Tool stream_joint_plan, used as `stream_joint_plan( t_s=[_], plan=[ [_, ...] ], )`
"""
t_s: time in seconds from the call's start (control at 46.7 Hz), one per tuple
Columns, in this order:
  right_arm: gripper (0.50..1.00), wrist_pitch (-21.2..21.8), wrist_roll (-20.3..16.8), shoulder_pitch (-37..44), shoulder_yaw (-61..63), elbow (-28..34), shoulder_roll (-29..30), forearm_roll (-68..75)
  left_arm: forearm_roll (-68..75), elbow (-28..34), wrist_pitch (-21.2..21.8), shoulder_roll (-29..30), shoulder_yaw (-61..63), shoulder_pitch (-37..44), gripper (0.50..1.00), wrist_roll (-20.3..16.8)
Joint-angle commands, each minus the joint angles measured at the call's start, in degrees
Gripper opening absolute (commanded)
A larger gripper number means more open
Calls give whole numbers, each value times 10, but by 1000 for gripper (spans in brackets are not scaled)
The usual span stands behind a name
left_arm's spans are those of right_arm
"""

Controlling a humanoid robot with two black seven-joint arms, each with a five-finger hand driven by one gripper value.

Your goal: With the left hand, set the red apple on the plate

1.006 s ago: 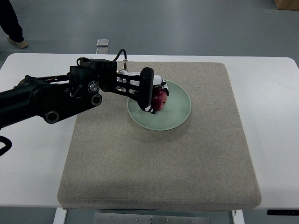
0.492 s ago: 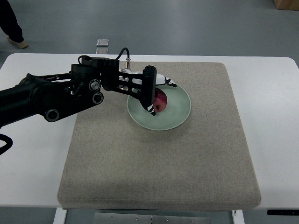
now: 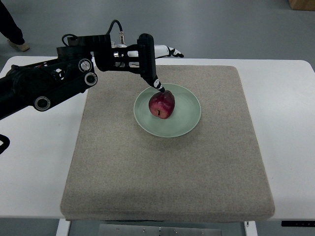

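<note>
A red apple (image 3: 162,105) rests on the pale green plate (image 3: 187,119), a little left of its centre. My left hand (image 3: 157,64) hovers above and behind the plate's far-left rim, fingers spread and holding nothing. One dark fingertip (image 3: 160,89) points down just over the apple's top; I cannot tell whether it touches. The black left arm (image 3: 54,83) comes in from the left edge. The right arm is out of view.
The plate sits on a beige felt mat (image 3: 167,162) covering most of a white table (image 3: 295,123). A person's leg and shoe (image 3: 14,30) show at the far top left, and a small clear object (image 3: 108,47) lies on the floor beyond the table.
My left hand has let go of the apple and lifted up and back toward the far left. The apple stays on the plate, now fully in view.
</note>
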Motion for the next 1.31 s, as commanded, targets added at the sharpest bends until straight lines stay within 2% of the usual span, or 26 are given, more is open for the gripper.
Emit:
stream_joint_plan(
  t_s=[0.0, 0.107, 0.364, 0.449, 0.514, 0.706, 0.92, 1.156, 1.284],
  plan=[
    [930, 0, 0, 0, 0, -1, 0, 0, -1, 2, 3, 8, -45, 7, 994, 0],
    [930, 0, 0, 0, 0, 0, 0, 0, -29, 3, 28, 17, -88, 28, 994, 0],
    [930, 0, 0, 0, 0, 0, 0, 0, -261, 15, 144, 47, -113, 56, 992, -4],
    [930, 0, 0, 0, 0, 0, 0, 0, -331, 29, 186, 48, -113, 65, 994, -25],
    [930, 0, 0, 0, 0, 0, 0, 0, -375, 51, 200, 48, -115, 67, 994, -53],
    [930, 0, 0, 0, 0, 0, 0, 0, -450, 99, 200, 47, -123, 79, 996, -114],
    [930, 0, 0, 0, 0, 0, 0, 0, -550, 132, 181, 34, -230, 140, 1000, -137],
    [930, 0, 0, 0, 0, 0, 0, 0, -610, 159, 173, -4, -288, 195, 1000, -198],
    [930, 0, 0, 0, 0, 0, 0, 0, -655, 169, 151, -26, -329, 235, 1000, -207]
  ],
)
